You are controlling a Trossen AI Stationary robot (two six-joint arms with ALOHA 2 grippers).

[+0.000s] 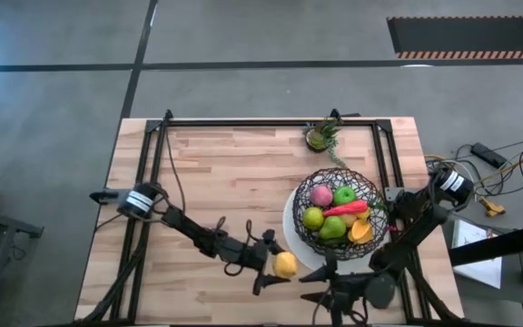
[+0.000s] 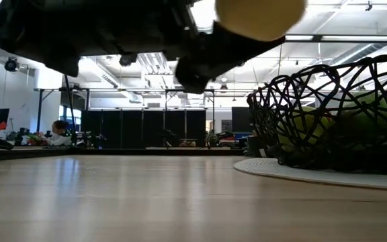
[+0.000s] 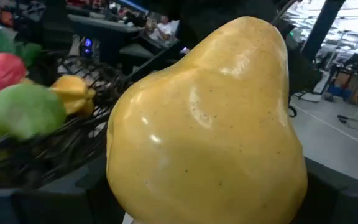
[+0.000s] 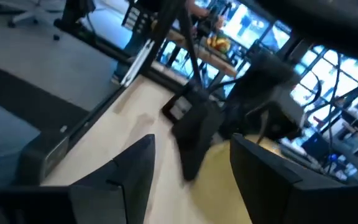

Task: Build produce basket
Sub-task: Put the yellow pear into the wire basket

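High view: the left gripper (image 1: 275, 270) is clamped on a yellow pear (image 1: 285, 264), just beside the white plate (image 1: 291, 238) that carries the basket (image 1: 339, 218). The basket holds green apples (image 1: 344, 195), a pink fruit (image 1: 320, 194) and a red carrot-shaped piece (image 1: 345, 209).

Low view: the pear (image 2: 259, 16) hangs above the table (image 2: 146, 202).

Left wrist view: the pear (image 3: 207, 130) fills the frame.

Right wrist view: the right gripper (image 4: 188, 168) has its fingers apart, near the table's front edge.
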